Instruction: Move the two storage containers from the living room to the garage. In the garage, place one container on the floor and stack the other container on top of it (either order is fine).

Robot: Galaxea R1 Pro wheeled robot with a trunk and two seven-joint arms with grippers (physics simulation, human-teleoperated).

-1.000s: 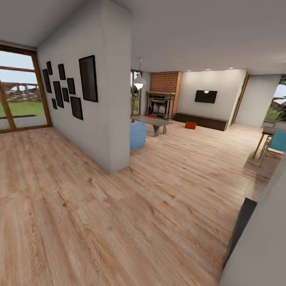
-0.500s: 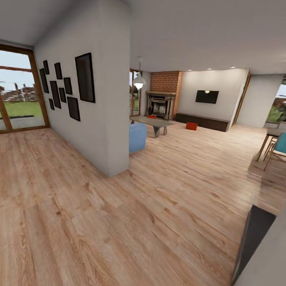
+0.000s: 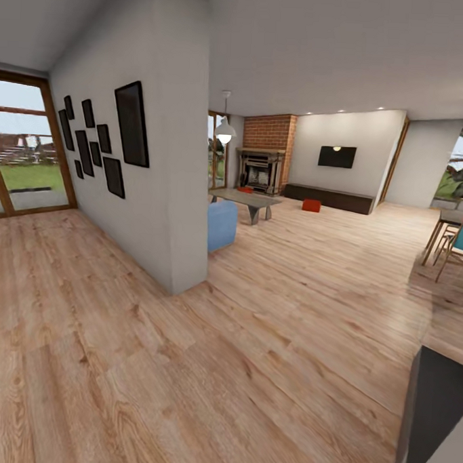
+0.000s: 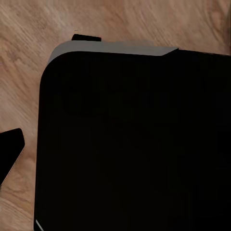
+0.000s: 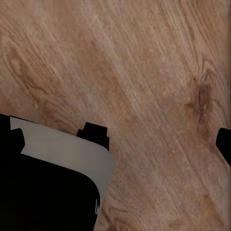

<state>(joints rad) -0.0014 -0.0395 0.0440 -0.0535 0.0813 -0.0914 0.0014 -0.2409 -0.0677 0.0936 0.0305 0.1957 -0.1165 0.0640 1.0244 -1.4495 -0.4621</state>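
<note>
Far across the living room, one orange-red storage container sits on the wood-plank floor in front of the long dark cabinet. The other storage container peeks out beyond the low table, by the brick fireplace. Both are well out of arm's reach. In the wrist views, my left gripper and right gripper hang over the plank floor beside my black base. Their dark fingertips sit at the picture edges, wide apart, with nothing between them. The garage is out of view.
A white partition wall with black frames juts into the room at left, and a blue seat stands behind its end. A dining table with a teal chair stands at right. A dark panel is close at lower right. A glass door is far left.
The whole head view has shifted: the partition wall and the dark panel at lower right have slid outward and look nearer, so the camera has moved forward. The containers have not moved.
</note>
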